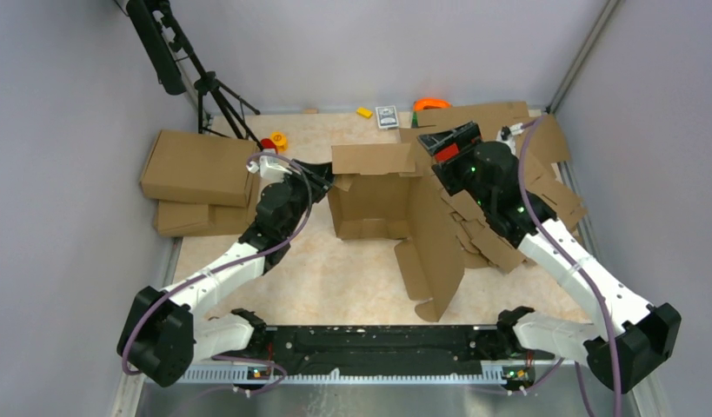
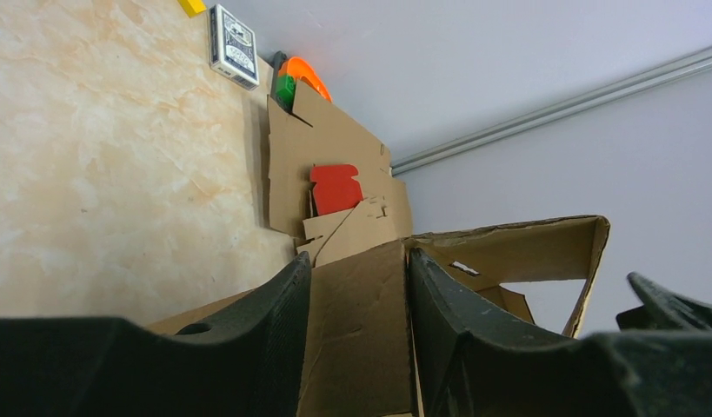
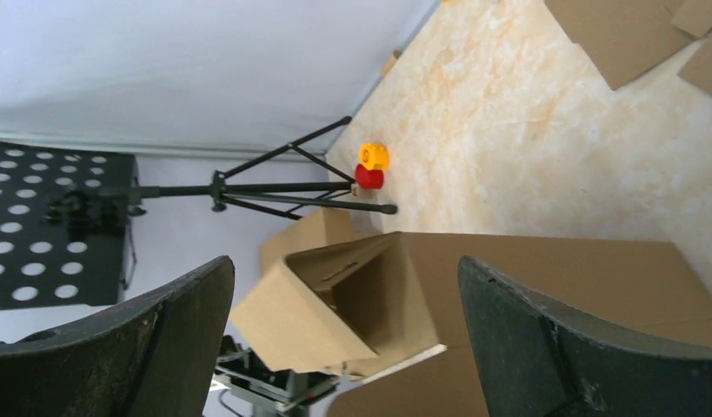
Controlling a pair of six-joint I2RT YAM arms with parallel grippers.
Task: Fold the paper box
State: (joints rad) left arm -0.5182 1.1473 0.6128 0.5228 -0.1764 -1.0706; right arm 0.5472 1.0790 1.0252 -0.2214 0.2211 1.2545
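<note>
Standing half-raised on the worktop [image 1: 335,278], the paper box [image 1: 374,208] sits just beside the heap of flat cardboard sheets [image 1: 517,217], on the heap's left side and apparently touching its loose edges. My left claw [image 1: 328,180] is clenched on the box wall that lies farthest from the heap; in the left wrist view a strip of cardboard fills the gap between its fingers [image 2: 269,347]. My right claw [image 3: 345,265] is released, jaws wide and holding nothing, and hangs over the heap's box-side edge, near the box's far corner. From that claw the box lies away from the heap and somewhat lower. The right wrist view shows its open end framed between the two fingers but beyond them, untouched. One long panel [image 1: 435,252] stands on edge along the heap's left border, running from the box body toward my bases, so the box's long axis lies parallel to that border, not across it. Judgement: the right claw is the nearer one to this panel, and the coming move turns on its travelling away from the heap to press the panel inward while the left claw anchors the opposite wall.
</note>
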